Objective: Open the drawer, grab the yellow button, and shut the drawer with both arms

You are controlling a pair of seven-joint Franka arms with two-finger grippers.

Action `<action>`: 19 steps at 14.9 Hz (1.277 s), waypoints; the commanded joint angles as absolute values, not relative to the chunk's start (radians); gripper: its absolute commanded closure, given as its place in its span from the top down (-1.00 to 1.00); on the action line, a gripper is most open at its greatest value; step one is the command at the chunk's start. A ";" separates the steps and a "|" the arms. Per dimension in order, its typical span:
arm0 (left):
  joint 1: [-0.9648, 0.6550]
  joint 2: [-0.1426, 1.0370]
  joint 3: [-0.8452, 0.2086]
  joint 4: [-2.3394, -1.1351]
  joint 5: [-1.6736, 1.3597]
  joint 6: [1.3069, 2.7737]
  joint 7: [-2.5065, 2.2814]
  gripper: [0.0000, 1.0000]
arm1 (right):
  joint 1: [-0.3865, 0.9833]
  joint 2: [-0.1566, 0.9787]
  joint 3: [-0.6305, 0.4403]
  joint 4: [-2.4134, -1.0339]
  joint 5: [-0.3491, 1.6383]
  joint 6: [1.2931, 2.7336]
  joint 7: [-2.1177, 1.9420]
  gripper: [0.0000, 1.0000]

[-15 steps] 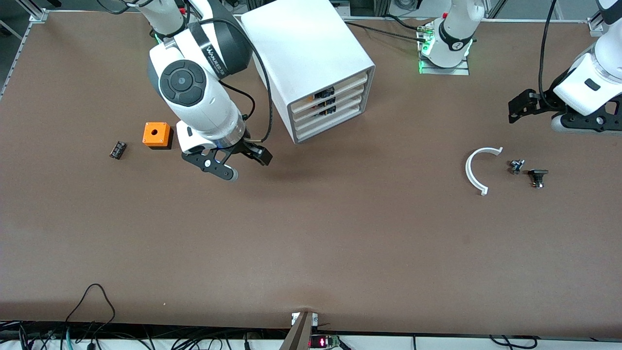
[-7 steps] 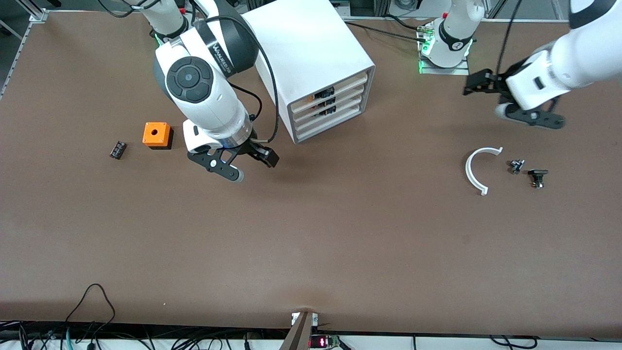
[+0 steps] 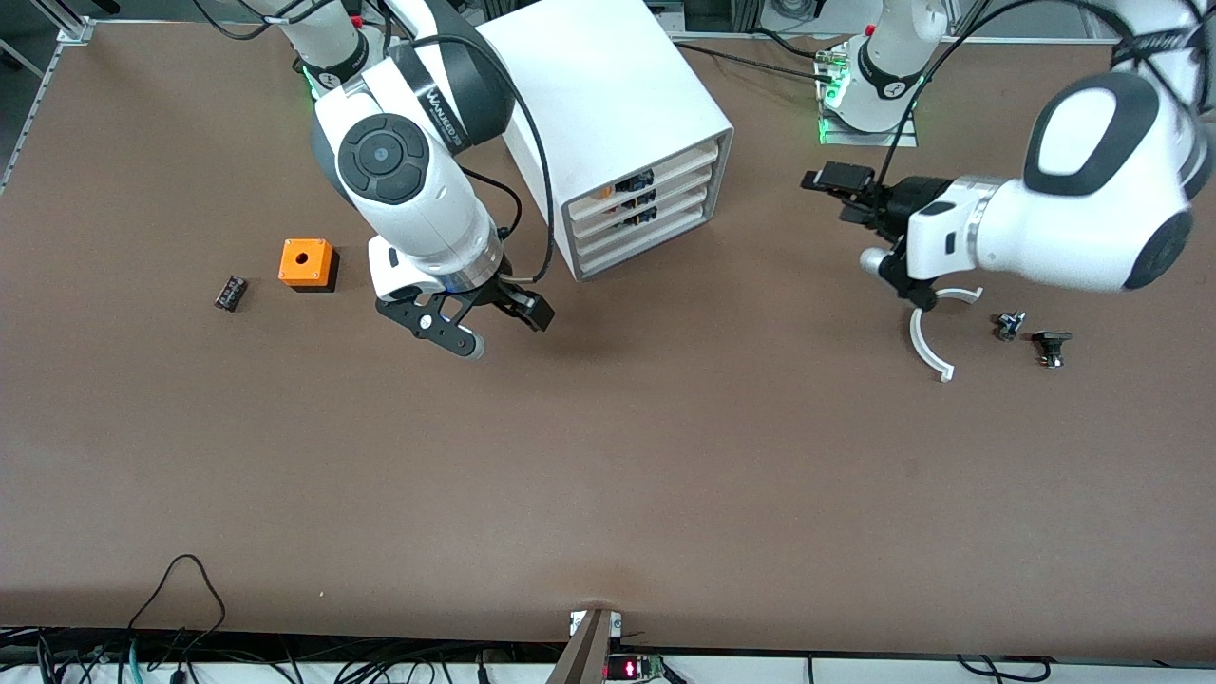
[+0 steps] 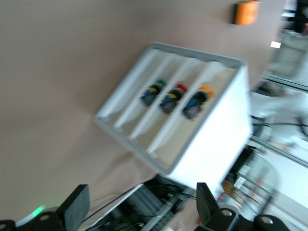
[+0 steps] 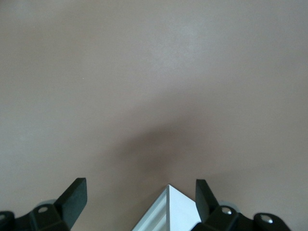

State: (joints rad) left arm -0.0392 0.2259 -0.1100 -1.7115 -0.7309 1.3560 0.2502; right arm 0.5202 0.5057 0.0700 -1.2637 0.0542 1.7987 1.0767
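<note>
Button [image 4: 201, 98] in drawer [image 4: 190, 126], facing left gripper [image 4: 139, 207].

The right arm reaches down from its base at the top of the front view, forearm angled toward five o'clock, its hand [image 3: 484, 328] high over the bench with fingers spread wide. The left arm comes in from three o'clock, forearm lying roughly level and pointing toward nine o'clock; its hand [image 3: 860, 223] hangs above the bench, fingers apparently parted.
</note>
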 commanded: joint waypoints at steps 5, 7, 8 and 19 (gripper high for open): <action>-0.034 0.282 -0.207 -1.958 -1.000 1.569 0.719 0.75 | 0.554 0.566 0.066 -1.175 0.067 1.787 1.187 1.00; -0.034 0.269 -0.259 -2.034 -1.041 1.647 0.762 0.74 | 0.569 0.584 0.067 -1.151 0.069 1.784 1.235 1.00; -0.034 0.268 -0.274 -2.063 -1.049 1.670 0.794 0.66 | 0.580 0.592 0.067 -1.141 0.069 1.786 1.262 1.00; -0.034 0.279 -0.387 -2.252 -1.226 1.753 0.957 0.26 | 0.607 0.641 0.078 -1.057 0.138 1.792 1.456 1.00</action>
State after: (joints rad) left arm -0.0412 0.3081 -0.3633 -2.2063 -1.1859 1.7187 0.9311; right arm 0.6050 0.6106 0.0714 -1.1142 0.1175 1.8001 1.4228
